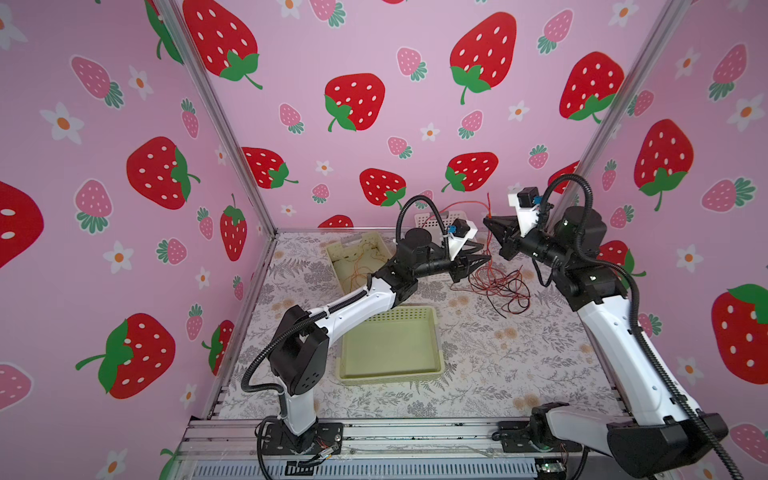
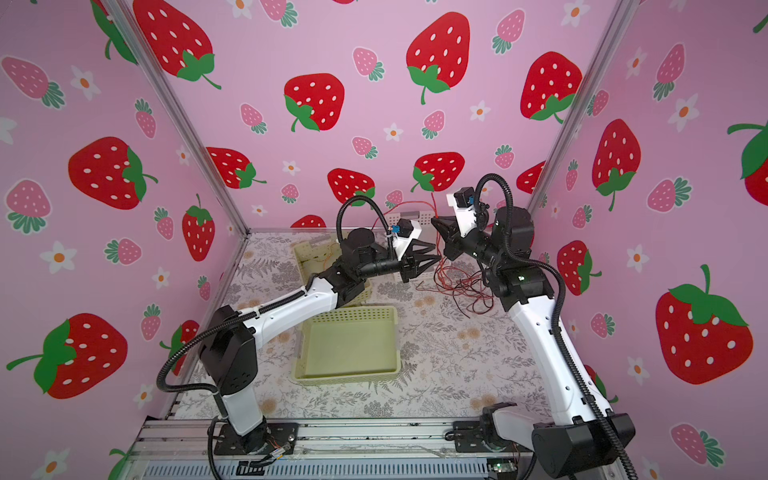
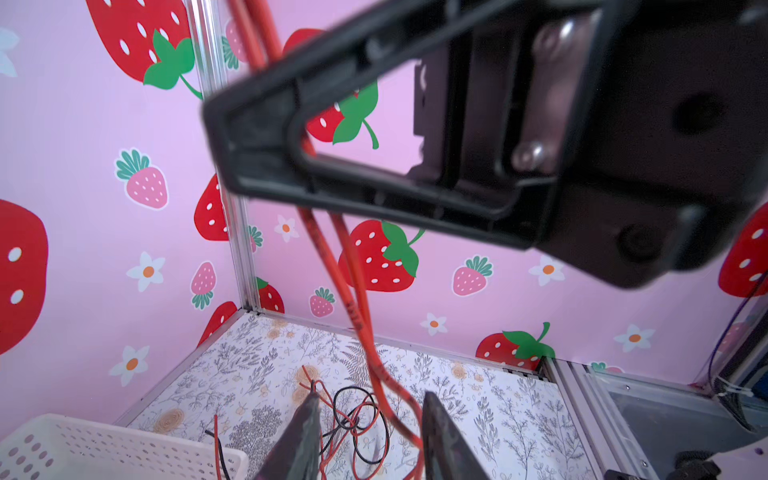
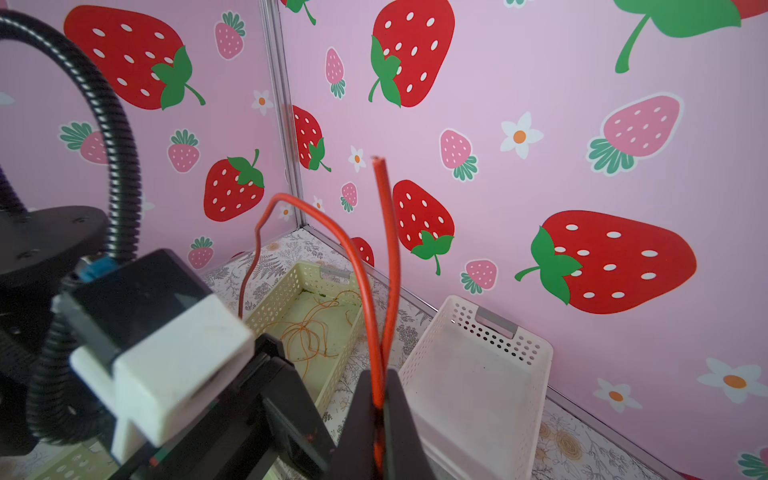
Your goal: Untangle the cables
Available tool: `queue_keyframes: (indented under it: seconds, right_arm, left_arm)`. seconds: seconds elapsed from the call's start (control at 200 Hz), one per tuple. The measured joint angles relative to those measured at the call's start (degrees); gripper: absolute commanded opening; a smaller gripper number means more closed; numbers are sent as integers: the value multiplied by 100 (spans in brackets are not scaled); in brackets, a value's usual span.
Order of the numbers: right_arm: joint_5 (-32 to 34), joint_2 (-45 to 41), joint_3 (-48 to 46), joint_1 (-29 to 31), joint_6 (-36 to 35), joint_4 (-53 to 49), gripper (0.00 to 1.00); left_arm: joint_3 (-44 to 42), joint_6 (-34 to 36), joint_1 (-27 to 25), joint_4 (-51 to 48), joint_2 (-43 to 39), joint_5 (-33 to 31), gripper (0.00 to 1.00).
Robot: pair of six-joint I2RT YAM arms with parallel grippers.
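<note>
place: robot lab cell | seen: printed walls point(image 1: 374, 41), aluminium frame rails point(image 1: 221, 120)

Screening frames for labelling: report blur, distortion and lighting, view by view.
In both top views the wide-angle lens splays the frame posts outward, light even and soft; in the left wrist view the right pincer looms close and blurred, the wall print sharp; in the right wrist view the left arm's camera housing is soft, the red cable crisp.

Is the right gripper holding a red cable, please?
Yes, the right wrist view shows the right gripper shut on a red cable between its fingers.
</note>
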Motion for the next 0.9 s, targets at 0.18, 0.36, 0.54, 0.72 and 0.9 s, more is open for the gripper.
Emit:
queue_keyframes:
  seconds: [0.18, 0.36, 0.54, 0.72, 0.9]
  right_arm:
    - [-57, -2, -50, 2, 44, 98, 0]
    - [-96, -2, -157, 22, 92, 179, 0]
    - [-96, -31, -317, 22, 162, 254, 0]
    - [35, -39, -402, 22, 175, 247, 0]
    - [79, -85, -409, 24, 177, 258, 0]
  left_arm:
    - [31, -11, -4, -37, 22, 17, 27]
    - [177, -55, -17, -57, 72, 66, 14]
    - [367, -63, -31, -57, 286, 107, 7]
    - [372, -44, -33, -153, 321, 122, 9]
    - [356, 4, -31, -181, 289, 133, 13]
